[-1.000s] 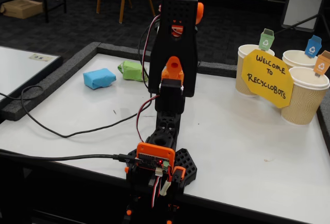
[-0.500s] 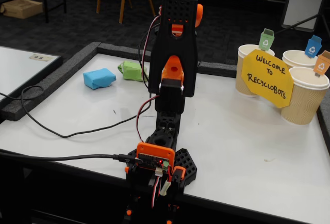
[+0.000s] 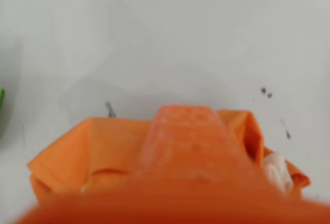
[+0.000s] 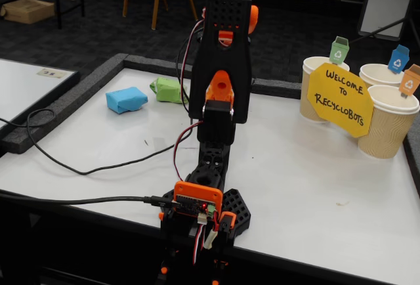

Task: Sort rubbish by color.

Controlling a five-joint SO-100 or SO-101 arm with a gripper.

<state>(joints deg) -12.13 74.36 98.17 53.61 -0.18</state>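
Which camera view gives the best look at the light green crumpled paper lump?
The fixed view: the light green crumpled paper lump lies in plain sight on the white table, beside the light blue folded paper lump, partly behind the black arm. The wrist view shows only a green sliver at its left edge, possibly that lump.

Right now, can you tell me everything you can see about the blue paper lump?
The blue paper lump is light blue, crumpled and folded into a blocky wedge, and looks like plain paper. In the fixed view it lies on the white table near the far left corner, left of the green lump with a small gap between them. Nothing holds or touches it except the table.
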